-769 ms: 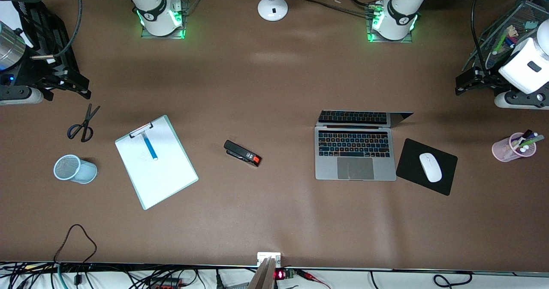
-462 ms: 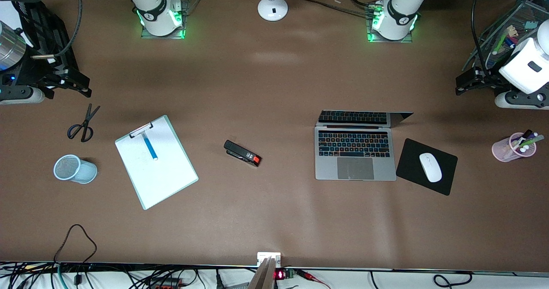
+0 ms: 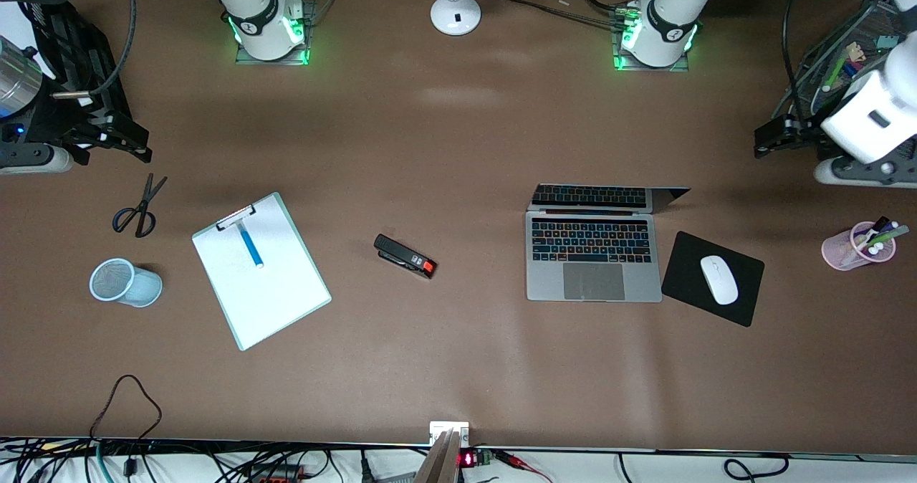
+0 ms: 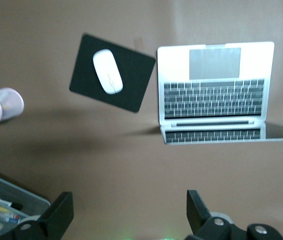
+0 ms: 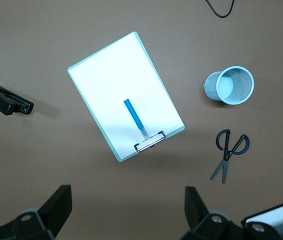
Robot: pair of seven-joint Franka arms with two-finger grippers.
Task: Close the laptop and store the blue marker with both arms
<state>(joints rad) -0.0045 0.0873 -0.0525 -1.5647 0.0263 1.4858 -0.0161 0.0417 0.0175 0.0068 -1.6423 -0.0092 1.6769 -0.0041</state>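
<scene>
Laptop still wide open, blue marker still parked on the clipboard, both hands up high and empty.

The laptop [image 3: 593, 254] sits toward the left arm's end of the counter [image 3: 458, 368], lid up along the edge nearest the arm bases, mouse pad [image 3: 712, 278] just beside it. So the left hand [image 4: 126, 216], fingers spread apart and holding nothing, is the obvious one to fold the lid toward the front camera; it hangs well apart from it, over bare counter by the wire tray [image 3: 845, 53]. The blue marker [image 3: 250, 246] lies along the clipboard [image 3: 261, 270], one end just by the clip, with the mesh cup [image 3: 125, 282] near. The right hand [image 5: 127, 212], also spread and empty, looks straight down on it.
</scene>
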